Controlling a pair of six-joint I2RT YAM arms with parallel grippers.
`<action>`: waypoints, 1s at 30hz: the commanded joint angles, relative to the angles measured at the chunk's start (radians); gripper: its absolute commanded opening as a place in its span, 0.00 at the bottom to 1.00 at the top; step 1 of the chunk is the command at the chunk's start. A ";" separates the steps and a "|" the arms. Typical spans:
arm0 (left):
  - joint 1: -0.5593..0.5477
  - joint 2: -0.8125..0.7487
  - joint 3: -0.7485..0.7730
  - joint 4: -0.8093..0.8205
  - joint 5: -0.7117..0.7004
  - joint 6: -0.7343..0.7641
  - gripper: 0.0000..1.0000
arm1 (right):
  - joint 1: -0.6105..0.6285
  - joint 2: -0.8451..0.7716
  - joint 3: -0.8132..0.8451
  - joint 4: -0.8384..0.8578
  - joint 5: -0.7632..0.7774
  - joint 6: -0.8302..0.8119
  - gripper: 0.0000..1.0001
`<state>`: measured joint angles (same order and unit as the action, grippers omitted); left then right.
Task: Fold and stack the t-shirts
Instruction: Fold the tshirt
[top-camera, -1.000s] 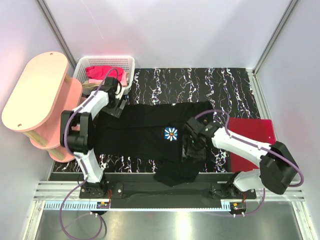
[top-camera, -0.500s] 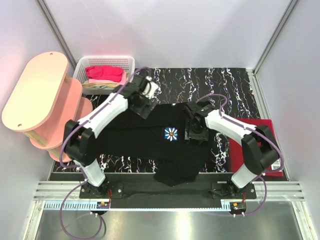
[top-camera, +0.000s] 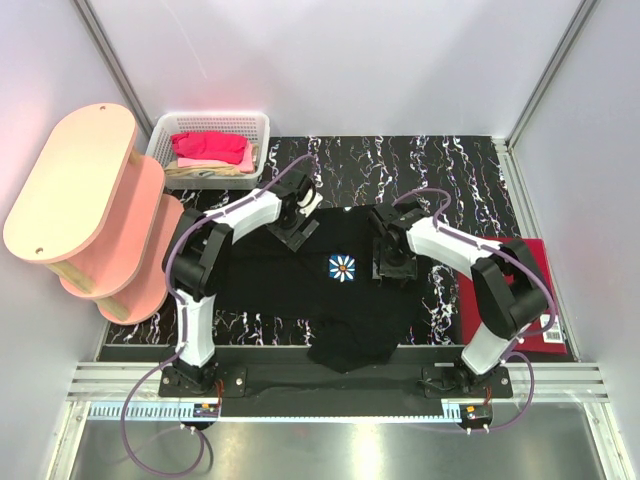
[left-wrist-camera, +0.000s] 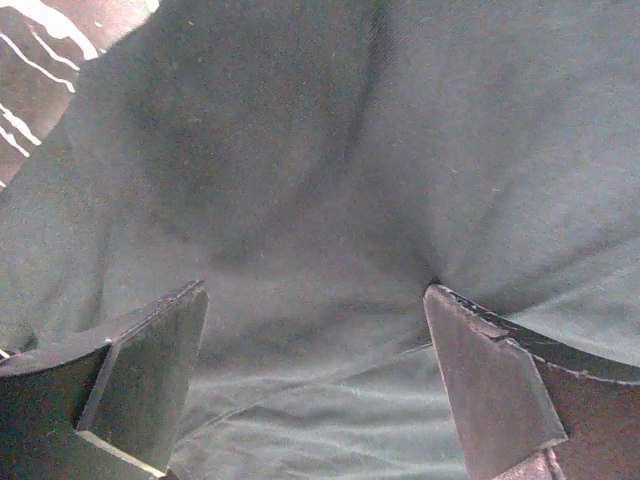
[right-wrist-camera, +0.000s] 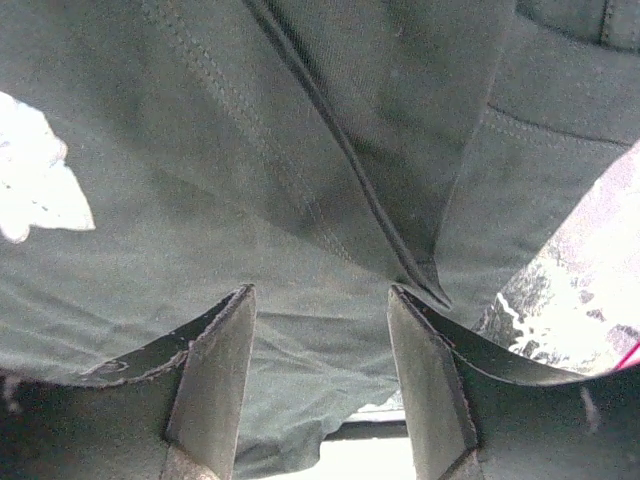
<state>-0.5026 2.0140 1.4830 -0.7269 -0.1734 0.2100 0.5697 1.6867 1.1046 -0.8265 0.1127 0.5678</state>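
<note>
The black t-shirt (top-camera: 320, 290) with the daisy print (top-camera: 343, 267) lies spread on the marbled table (top-camera: 450, 170). My left gripper (top-camera: 297, 226) is open over the shirt's far left part; in the left wrist view (left-wrist-camera: 315, 350) black cloth shows beneath its wide jaws. My right gripper (top-camera: 390, 256) is open over the shirt's right part, beside the daisy. In the right wrist view (right-wrist-camera: 320, 350) a seamed fold of cloth (right-wrist-camera: 350, 160) lies just ahead of the jaws. A flat red object (top-camera: 538, 275) lies at the right. The pink shirt (top-camera: 210, 147) lies in the basket.
The white mesh basket (top-camera: 210, 118) stands at the table's far left corner. A pink three-tier shelf (top-camera: 70, 180) stands left of the table. White walls close in the back and both sides.
My left gripper has swung right from the shirt's left end near the basket to its far middle. My right gripper has moved slightly toward the back. The shirt's left side now reaches less far.
</note>
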 joint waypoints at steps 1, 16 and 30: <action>0.001 0.006 -0.013 0.064 -0.055 0.028 0.94 | -0.007 0.037 -0.005 0.039 0.013 -0.031 0.62; -0.001 -0.011 -0.128 0.138 -0.081 0.075 0.93 | -0.119 0.097 0.095 0.056 0.002 -0.098 0.50; 0.001 -0.044 -0.184 0.173 -0.087 0.086 0.93 | -0.166 0.120 0.184 0.036 0.051 -0.114 0.51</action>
<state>-0.5087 1.9606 1.3579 -0.5610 -0.2195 0.2806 0.4282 1.8008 1.2034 -0.7918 0.1165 0.4690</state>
